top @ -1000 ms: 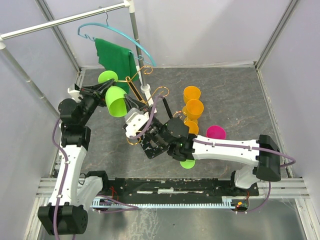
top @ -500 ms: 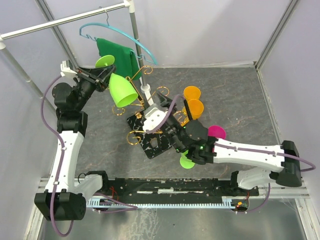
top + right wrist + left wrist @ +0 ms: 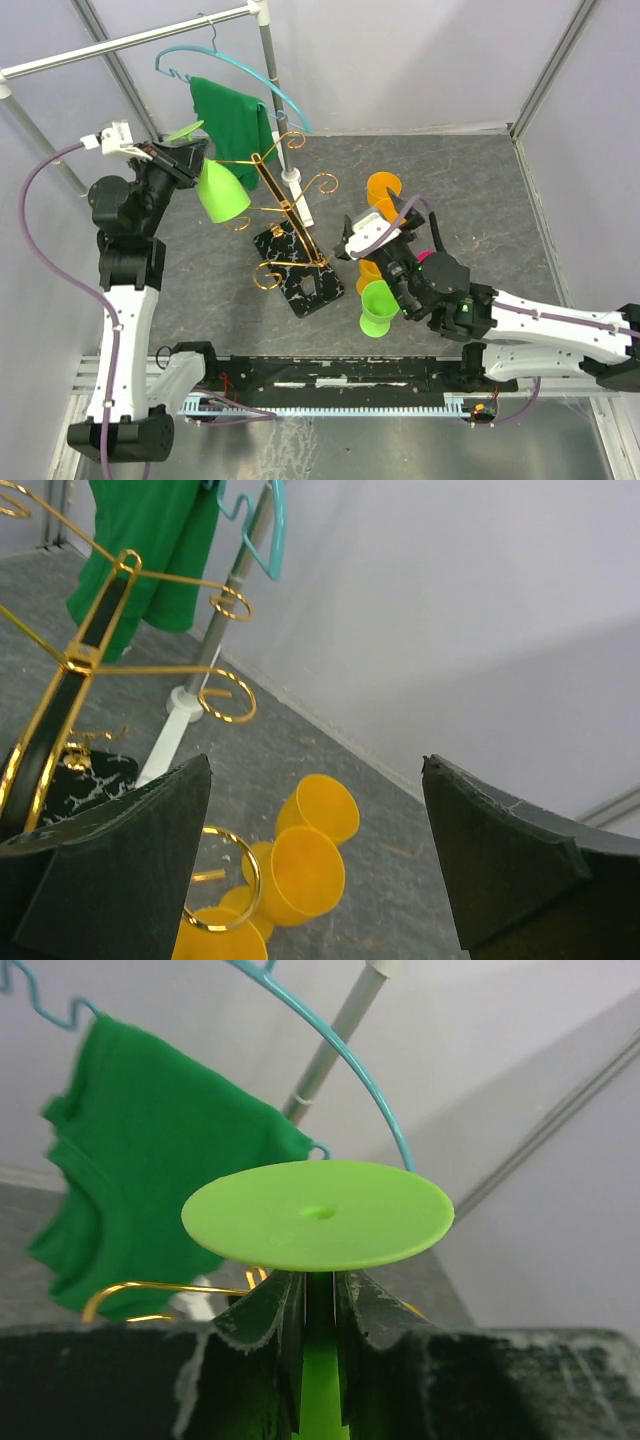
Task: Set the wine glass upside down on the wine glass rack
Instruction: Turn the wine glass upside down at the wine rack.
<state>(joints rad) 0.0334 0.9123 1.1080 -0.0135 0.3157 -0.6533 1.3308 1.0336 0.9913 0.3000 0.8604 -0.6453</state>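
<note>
Wine glass (image 3: 222, 190) is hanging upside down in the air over the far left corner of the table (image 3: 480, 200), foot up and bowl down, near the top curls of the gold wine glass rack (image 3: 288, 205). Our left gripper (image 3: 318, 1305) is squeezing its thin stem tight, right under the foot. Our right gripper (image 3: 315, 780) is gaping wide and holding nothing. We are guessing this green glass is light, hard and a bit slippery, so the stem is the best place to be holding it.
</note>
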